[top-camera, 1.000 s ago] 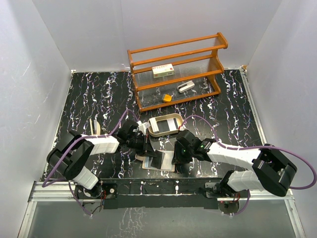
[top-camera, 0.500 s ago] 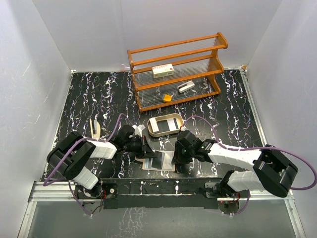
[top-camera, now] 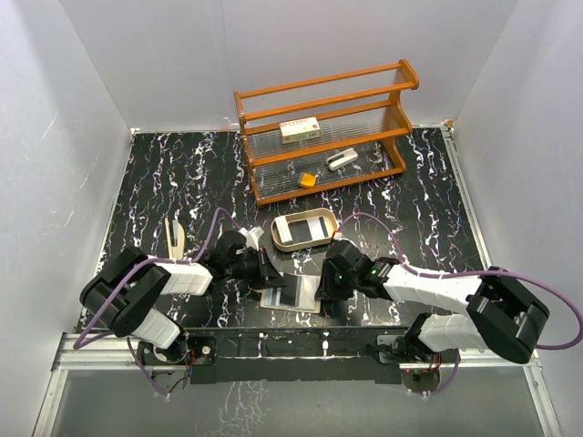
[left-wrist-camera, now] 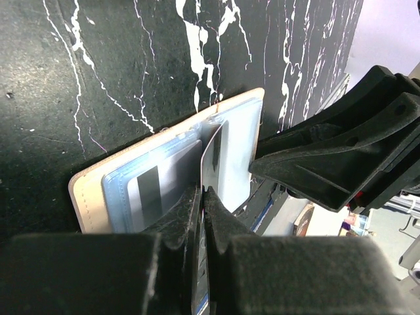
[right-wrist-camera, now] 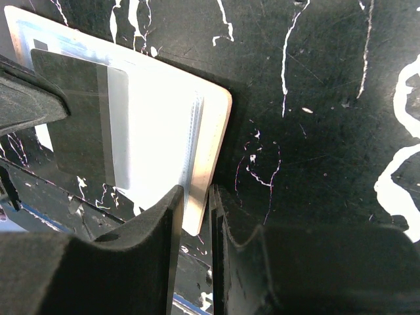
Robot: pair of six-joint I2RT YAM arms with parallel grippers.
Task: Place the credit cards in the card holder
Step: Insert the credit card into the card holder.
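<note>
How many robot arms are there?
2. The left arm comes from the left, with the left gripper pinching a card. The right arm comes from the right, with the right gripper clamping the card holder's edge. None seems hidden.

Table: black marble-patterned tabletop, white veins.
Walls: plain white left wall, far wall and right wall.
Furniture: orange-brown wooden rack with clear ribbed shelves, far centre.
Near edge: metal rail.
Light: even, soft.

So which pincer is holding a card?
The left pincer: it pinches a card upright over the open wallet; the right pincer only clamps the wallet's edge.
</note>
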